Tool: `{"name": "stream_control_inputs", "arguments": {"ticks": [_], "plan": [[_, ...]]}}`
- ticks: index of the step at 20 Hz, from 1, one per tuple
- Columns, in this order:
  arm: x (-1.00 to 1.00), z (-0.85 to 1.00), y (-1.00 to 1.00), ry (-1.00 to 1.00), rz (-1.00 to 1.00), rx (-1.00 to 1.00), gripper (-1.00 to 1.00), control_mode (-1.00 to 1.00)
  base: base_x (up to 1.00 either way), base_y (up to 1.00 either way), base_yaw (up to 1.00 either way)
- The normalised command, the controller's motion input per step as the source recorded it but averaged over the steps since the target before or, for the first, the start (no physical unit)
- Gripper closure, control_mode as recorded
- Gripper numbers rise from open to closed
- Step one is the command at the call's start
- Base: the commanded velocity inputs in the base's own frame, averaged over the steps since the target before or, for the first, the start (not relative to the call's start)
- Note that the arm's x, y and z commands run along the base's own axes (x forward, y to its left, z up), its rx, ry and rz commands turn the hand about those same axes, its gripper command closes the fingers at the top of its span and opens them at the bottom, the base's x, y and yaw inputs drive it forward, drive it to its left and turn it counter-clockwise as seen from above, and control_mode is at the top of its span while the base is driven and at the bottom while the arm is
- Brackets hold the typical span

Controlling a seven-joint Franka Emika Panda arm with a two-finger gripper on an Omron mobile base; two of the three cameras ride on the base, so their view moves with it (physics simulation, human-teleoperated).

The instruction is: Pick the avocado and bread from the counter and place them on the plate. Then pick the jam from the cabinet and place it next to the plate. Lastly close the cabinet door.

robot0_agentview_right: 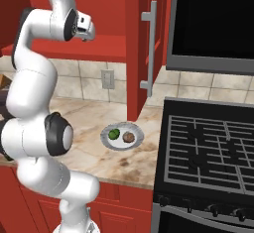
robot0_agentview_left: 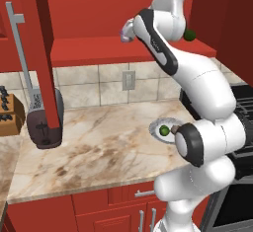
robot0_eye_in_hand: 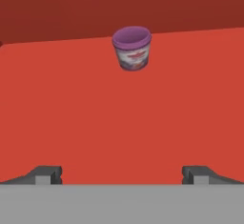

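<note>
Jaws: seen spread wide at the bottom of the hand view, nothing between them, pointed at the jam.
Fingertips: one dark tip is seen at each side, both well short of the jam.
Jam: small jar with a purple top, standing upright on the red cabinet shelf; in the left base view it is partly hidden behind the arm.
Cabinet: red wall cabinet, door swung open, its long silver handle seen in the right base view.
Plate: ridged white plate set on the worktop below the cabinet, close to the stove.
Avocado: lying on the plate, on its left half.
Bread: brown lump on the plate, just beside the avocado.
Green ball: dark ball on the shelf, right of the arm.
Toaster: dark toaster on the worktop at left.
</note>
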Motion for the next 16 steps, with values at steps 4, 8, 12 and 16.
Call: {"name": "stream_control_inputs", "arguments": {"ticks": [4, 8, 12, 16], "plan": [[0.35, -0.31, 0.02, -0.03, 0.0, 0.0, -1.0, -1.0, 0.0, 0.0, 0.0], [0.36, -0.25, 0.03, -0.07, 0.0, 0.0, -1.0, -1.0, 0.0, 0.0, 0.0], [0.38, -0.01, 0.0, -0.04, 0.0, 0.0, -1.0, -1.0, 0.0, 0.0, 0.0], [0.33, 0.0, 0.0, -0.14, 0.0, 0.0, -1.0, -1.0, 0.0, 0.0, 0.0]]}}
